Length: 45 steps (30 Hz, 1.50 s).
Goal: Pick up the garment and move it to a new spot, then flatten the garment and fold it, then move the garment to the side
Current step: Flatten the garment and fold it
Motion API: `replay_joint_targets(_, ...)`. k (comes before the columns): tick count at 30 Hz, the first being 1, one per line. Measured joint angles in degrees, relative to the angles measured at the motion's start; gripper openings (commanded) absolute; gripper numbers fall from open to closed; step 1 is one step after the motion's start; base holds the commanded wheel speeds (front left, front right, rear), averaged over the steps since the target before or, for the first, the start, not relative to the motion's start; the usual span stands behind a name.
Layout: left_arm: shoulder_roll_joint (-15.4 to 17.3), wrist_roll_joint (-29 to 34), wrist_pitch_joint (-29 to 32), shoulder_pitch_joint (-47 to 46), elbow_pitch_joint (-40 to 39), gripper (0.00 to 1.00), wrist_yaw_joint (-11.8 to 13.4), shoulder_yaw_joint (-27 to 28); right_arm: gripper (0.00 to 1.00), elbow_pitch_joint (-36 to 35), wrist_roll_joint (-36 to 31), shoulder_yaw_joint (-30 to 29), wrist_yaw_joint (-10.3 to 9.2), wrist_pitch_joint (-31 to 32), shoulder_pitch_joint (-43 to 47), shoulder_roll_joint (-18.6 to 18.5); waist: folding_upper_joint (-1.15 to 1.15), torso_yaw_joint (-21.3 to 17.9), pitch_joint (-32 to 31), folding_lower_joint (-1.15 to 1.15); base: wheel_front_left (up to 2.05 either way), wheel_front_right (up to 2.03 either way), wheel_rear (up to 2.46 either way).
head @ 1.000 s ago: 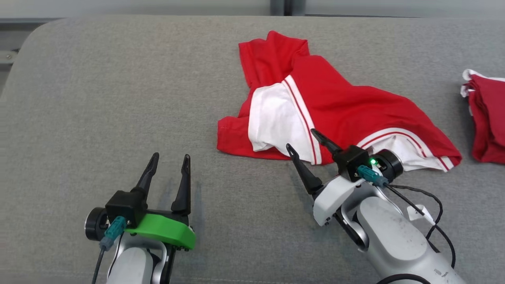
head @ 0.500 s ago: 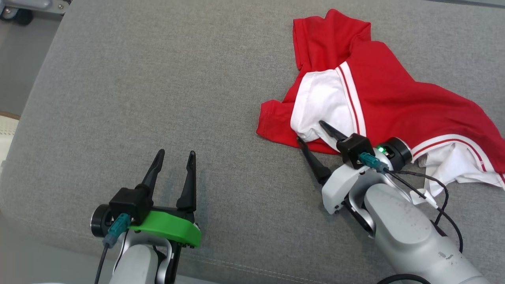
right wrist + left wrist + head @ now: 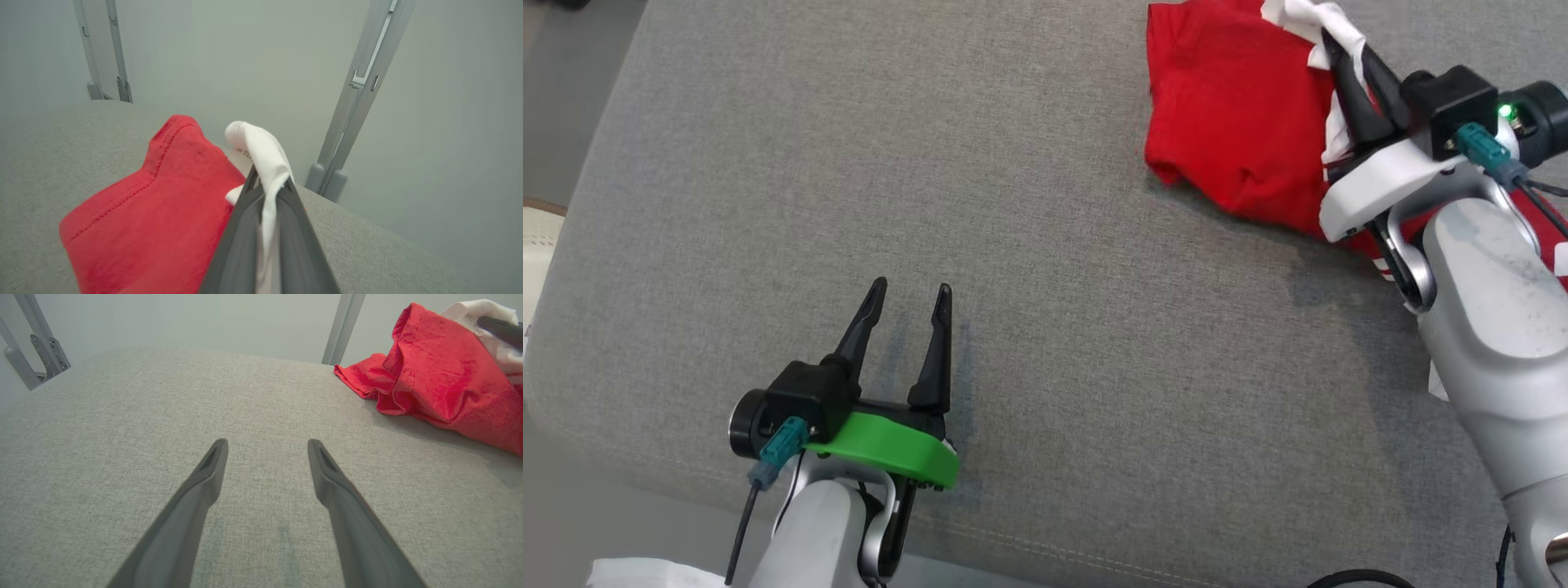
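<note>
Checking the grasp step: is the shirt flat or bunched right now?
Bunched. The shirt drapes in folds from the right pincer, which is shut on its white part.

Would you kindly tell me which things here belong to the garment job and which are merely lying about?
Job: red-and-white garment; right tool, shut on its white fabric; left tool, open above the grey padded surface.
Lying about: metal frame posts behind; white object at head view's lower left.

forearms [image 3: 1494, 310] silver-grey | jaws long, black, tapered | left wrist plate [image 3: 890, 451] green | plugs [image 3: 1480, 147] teal | right LED [image 3: 1506, 111] green
</note>
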Motion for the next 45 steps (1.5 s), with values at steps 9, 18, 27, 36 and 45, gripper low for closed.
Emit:
replay_joint_targets(9, 0.01, -0.99, 0.00, -0.21, -0.23, 1.00, -0.02, -0.91, 0.00, 1.60, 2.57, 4.92, 0.00, 0.00, -1.51, 0.22, 0.00, 1.63, 0.22, 0.00, 0.00, 0.00, 0.00)
replay_joint_targets(18, 0.01, -1.00, 0.00, -0.23, 0.18, 1.00, -0.11, -1.12, 0.00, 4.81, 8.12, 9.36, 0.00, 0.00, 0.31, 0.10, 0.00, 1.52, 0.90, 0.00, 0.00, 0.00, 0.00)
replay_joint_targets(27, 0.00, -0.73, 0.00, -1.86, 0.27, 1.00, -1.02, -2.33, 1.00, 13.24, 1.91, -6.04, 0.00, 0.01, -6.51, -4.63, 0.00, 1.61, 2.53, 0.00, 0.00, 0.00, 0.00)
replay_joint_targets(36, -0.01, 1.33, 0.00, -2.73, 0.70, 1.00, -1.13, -0.60, 1.00, 7.56, -1.40, -15.08, 0.01, 0.00, -0.90, 0.26, 0.00, -1.18, 1.34, 0.00, 0.00, 0.00, 0.00)
replay_joint_targets(45, -0.02, 5.49, -0.01, -8.64, 3.35, 1.00, -2.64, 2.25, 1.00, -3.00, 0.51, -17.28, 0.00, 0.00, 10.93, 5.16, 0.00, -8.66, -0.61, 0.00, 0.00, 0.00, 0.00)
